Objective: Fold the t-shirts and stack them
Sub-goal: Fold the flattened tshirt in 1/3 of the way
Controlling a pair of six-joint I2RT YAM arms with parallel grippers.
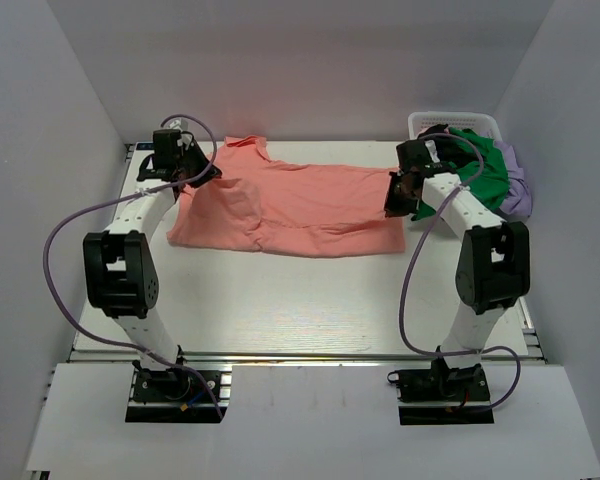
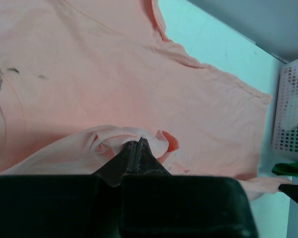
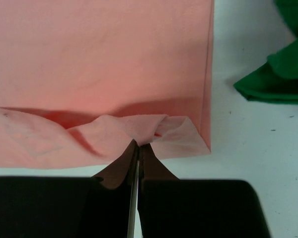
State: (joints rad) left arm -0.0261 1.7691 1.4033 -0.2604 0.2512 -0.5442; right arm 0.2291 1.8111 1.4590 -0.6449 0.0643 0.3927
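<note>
A salmon-pink t-shirt (image 1: pixel 300 205) lies spread across the far middle of the table, part folded over itself. My left gripper (image 1: pixel 192 172) is shut on a bunched fold of the pink t-shirt (image 2: pixel 114 74) at its left end; the cloth puckers at the fingertips (image 2: pixel 135 148). My right gripper (image 1: pixel 398 195) is shut on the pink t-shirt (image 3: pixel 104 59) near its right hem corner, cloth gathered at the fingertips (image 3: pixel 139 148). A bright green t-shirt (image 1: pixel 480 170) and a lilac one (image 1: pixel 518 190) lie heaped at the far right.
A white lattice basket (image 1: pixel 458 122) stands at the far right corner behind the green heap; it also shows in the left wrist view (image 2: pixel 290 109). The green shirt's edge (image 3: pixel 278 74) lies just right of my right gripper. White walls close in the table.
</note>
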